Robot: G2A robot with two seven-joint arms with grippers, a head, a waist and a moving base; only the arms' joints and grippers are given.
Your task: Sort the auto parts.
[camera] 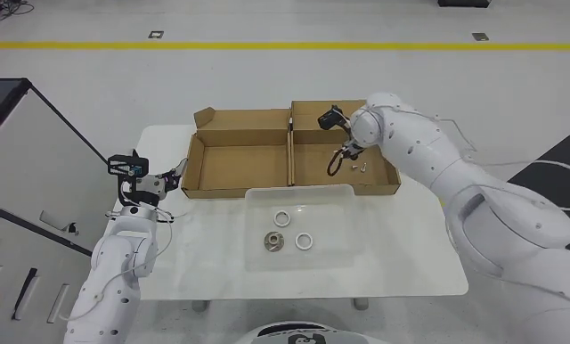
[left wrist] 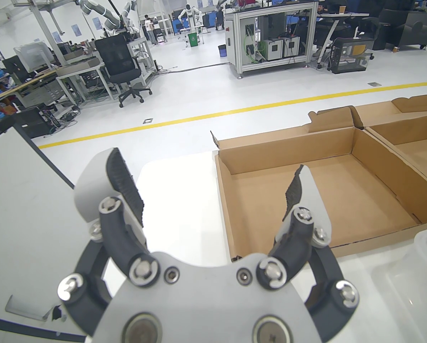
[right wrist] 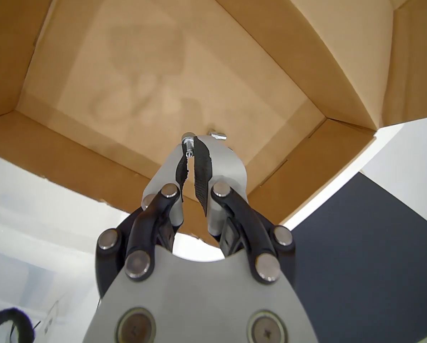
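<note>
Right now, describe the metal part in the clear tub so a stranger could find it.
On the white table, a clear plastic tub sits before two brown cardboard boxes. Of three round parts inside, it is the grey metal disc; its neighbours are white rings.

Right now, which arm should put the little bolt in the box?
Right. The right gripper is shut on the bolt, above the box where another small metal part lies. The left gripper is open, holding nothing, out by the other box.
</note>
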